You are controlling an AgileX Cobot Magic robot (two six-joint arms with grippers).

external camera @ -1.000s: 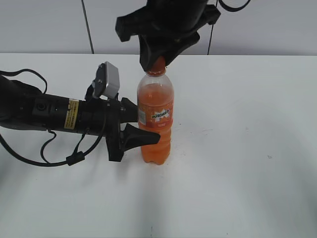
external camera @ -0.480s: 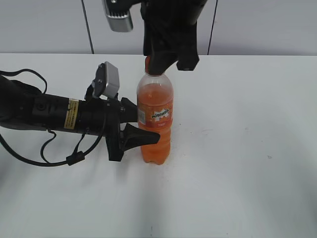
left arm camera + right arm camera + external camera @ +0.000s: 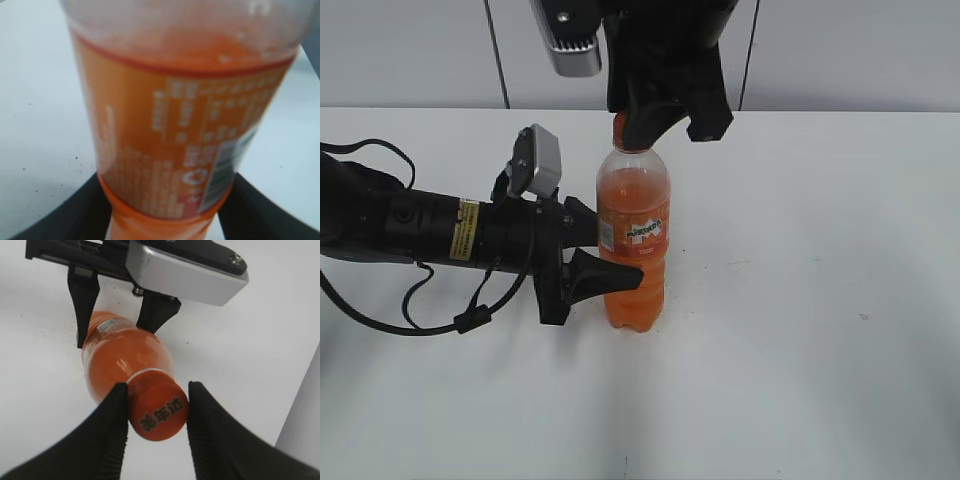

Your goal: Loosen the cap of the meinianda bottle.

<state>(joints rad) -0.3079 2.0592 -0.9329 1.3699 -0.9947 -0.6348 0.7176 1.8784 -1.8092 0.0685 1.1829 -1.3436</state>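
The meinianda bottle (image 3: 633, 240) stands upright on the white table (image 3: 800, 300), holding orange drink and wearing an orange label. My left gripper (image 3: 605, 250) reaches in from the left and is shut on the bottle's lower body; in the left wrist view the bottle (image 3: 175, 125) fills the frame between the two black fingers (image 3: 165, 210). My right gripper (image 3: 655, 120) comes down from above and is shut on the orange cap (image 3: 159, 412), one ribbed finger on each side (image 3: 157, 405). In the exterior view only a sliver of the cap (image 3: 619, 125) shows.
The left arm, with black cables, lies across the table's left side (image 3: 410, 235). A grey wall with vertical seams stands behind the table (image 3: 840, 50). A few small dark specks mark the tabletop.
My right gripper has turned about the bottle's axis while on the cap; its wrist camera has swung into view at the upper left. The bottle and left gripper have stayed put.
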